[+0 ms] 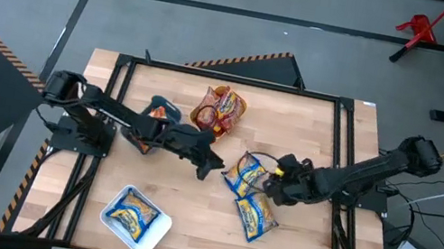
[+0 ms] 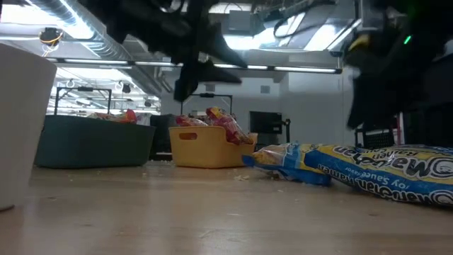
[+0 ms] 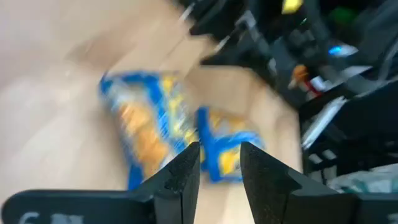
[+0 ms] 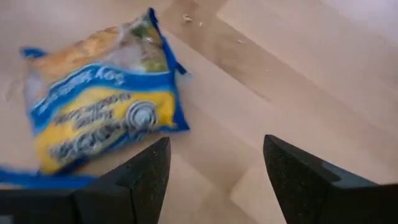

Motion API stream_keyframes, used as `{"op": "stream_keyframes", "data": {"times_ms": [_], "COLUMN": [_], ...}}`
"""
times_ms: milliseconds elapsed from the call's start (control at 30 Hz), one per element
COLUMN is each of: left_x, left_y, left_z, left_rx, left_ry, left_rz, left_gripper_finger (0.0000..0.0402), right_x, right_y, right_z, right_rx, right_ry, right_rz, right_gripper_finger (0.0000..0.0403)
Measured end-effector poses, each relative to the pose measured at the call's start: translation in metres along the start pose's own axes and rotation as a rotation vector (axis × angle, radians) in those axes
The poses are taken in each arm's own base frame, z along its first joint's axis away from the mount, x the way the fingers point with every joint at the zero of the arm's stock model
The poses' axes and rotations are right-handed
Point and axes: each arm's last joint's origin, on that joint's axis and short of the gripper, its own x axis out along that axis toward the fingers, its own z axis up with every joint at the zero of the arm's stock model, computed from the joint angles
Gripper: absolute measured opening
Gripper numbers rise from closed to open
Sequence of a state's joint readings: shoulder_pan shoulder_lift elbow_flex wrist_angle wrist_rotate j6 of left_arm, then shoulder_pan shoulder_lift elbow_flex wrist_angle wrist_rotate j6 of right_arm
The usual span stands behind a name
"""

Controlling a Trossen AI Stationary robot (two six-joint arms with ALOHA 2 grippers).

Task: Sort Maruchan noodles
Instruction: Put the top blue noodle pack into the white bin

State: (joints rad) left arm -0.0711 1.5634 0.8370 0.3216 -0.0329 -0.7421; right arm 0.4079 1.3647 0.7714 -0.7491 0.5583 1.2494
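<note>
Two blue-and-yellow noodle packets lie flat on the wood table: one (image 1: 244, 173) (image 4: 99, 106) mid-table and one (image 1: 254, 214) nearer the near edge. A third (image 1: 134, 214) lies in the white tray (image 1: 154, 239). Red and orange packets (image 1: 221, 109) fill the orange tray (image 2: 205, 147). My left gripper (image 1: 212, 165) (image 3: 219, 169) hovers just left of the mid-table packet, narrowly open and empty. My right gripper (image 1: 270, 185) (image 4: 214, 180) hovers at that packet's right side, partly open, with bare wood between its fingers.
A teal tray (image 2: 92, 142) (image 1: 160, 112) sits left of the orange tray, partly under my left arm. A black frame (image 1: 230, 78) borders the tabletop. Bare wood shows along the near edge between the white tray and the nearer packet.
</note>
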Motion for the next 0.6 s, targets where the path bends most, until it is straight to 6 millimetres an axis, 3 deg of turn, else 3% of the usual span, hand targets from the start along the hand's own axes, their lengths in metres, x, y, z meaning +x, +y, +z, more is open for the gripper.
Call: {"op": "stream_keyframes", "data": {"times_ms": [167, 300, 600], "left_x": [0.007, 0.006, 0.005], "left_y": [0.006, 0.01, 0.015], "left_z": [-0.008, -0.012, -0.016], "left_rx": [-0.055, -0.087, -0.109], "left_ry": [0.048, 0.081, 0.092], "left_rz": [0.025, 0.081, 0.157], "left_gripper_finger": [0.0112, 0.0112, 0.0112], "right_x": [0.035, 0.051, 0.064], "right_y": [-0.004, -0.003, 0.022], "right_z": [0.001, 0.011, 0.041], "right_rx": [0.099, 0.085, -0.049], "right_ry": [-0.037, -0.074, -0.173], "right_rz": [0.112, 0.2, 0.55], "right_gripper_finger": [0.0241, 0.0241, 0.0241]}}
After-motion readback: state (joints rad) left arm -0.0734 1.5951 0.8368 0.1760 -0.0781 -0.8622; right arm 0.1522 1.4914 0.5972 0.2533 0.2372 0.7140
